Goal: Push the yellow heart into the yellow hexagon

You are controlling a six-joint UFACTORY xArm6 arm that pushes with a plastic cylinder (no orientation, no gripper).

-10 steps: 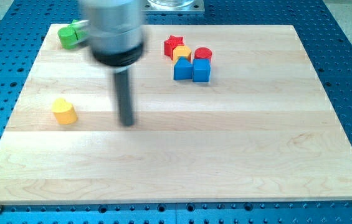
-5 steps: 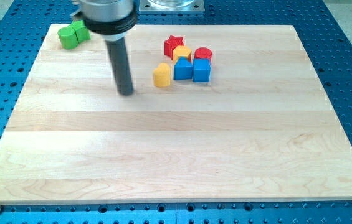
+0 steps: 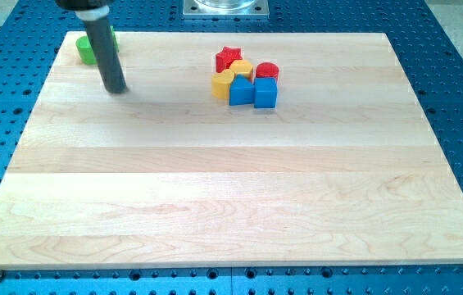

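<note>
The yellow heart sits in the cluster at the view's upper middle, touching the yellow hexagon to its upper right and a blue block on its right. My tip rests on the board far to the view's left of the heart, apart from it, just below the green blocks.
A red star, a red cylinder and a second blue block complete the cluster. The green blocks lie at the board's upper left corner, partly hidden by the rod. The wooden board lies on a blue perforated table.
The yellow heart went from the view's left side to the cluster and now touches the yellow hexagon. My tip has moved up and to the left, toward the green blocks.
</note>
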